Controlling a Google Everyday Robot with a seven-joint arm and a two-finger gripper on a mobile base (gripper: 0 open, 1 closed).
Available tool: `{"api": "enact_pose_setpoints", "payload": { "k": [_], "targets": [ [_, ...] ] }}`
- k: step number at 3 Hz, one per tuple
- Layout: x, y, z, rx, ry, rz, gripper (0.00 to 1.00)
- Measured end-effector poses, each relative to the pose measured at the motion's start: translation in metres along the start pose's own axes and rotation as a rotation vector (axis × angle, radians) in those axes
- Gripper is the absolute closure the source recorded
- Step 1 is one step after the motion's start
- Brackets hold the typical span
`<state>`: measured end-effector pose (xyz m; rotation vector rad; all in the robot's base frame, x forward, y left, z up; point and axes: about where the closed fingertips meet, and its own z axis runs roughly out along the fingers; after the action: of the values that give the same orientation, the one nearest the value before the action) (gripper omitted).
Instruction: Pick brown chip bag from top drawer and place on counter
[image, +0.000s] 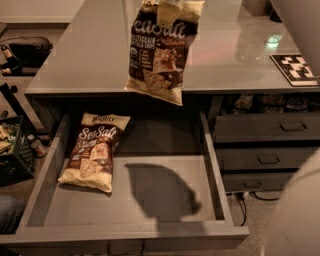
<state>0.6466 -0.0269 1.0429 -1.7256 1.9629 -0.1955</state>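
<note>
The brown chip bag (160, 55), a dark brown foil packet with cream bands, white lettering and a chip photo, is held up in the air by its top edge. It is pinched there by the pale two-finger gripper (169, 7), of which only the lower part is seen at the top of the view. The fingers are judged to be closed on the bag, since it hangs freely from them.

The bag is suspended over the front part of the counter (95, 55), a large flat grey desk top with a glossy surface. Its lower corner is seen across the counter's front edge, above the open top drawer (215, 165), a wide shallow dark grey tray. A second, look-alike brown bag (95, 152) lies flat on the drawer floor at the left.

For a good placement, the bag should be carried further back over the counter, well away from the front edge. It should be lowered until its bottom is borne by the surface, and only then released. The black-and-white patterned marker tile (295, 69) at the right is best avoided.
</note>
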Motion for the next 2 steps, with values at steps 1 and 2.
{"api": "enact_pose_setpoints", "payload": {
  "k": [1,2],
  "targets": [
    [0.009,-0.027,0.010,-0.001,-0.012,0.017,1.00],
    [0.017,-0.055,0.022,0.002,-0.015,0.033,1.00]
  ]
}}
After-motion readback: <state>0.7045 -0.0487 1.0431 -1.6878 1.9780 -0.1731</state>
